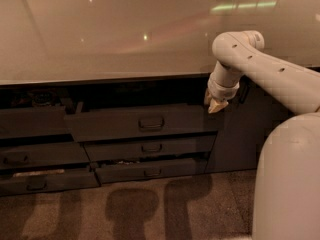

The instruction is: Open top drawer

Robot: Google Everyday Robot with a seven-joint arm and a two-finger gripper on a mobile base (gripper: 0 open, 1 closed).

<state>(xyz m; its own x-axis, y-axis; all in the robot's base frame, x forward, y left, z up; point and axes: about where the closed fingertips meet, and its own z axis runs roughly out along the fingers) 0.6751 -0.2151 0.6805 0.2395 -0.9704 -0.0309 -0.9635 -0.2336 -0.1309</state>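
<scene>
Dim light, countertop (pixel 100 34) glare, gripper (pixel 216 104) pale under countertop edge

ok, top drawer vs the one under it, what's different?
The top drawer is wider and taller than the middle drawer. The top drawer's front sits forward with a dark gap above; the middle drawer sits further back. Both are dark grey with a central loop handle. The gripper hangs at the top drawer's upper right corner.
</scene>
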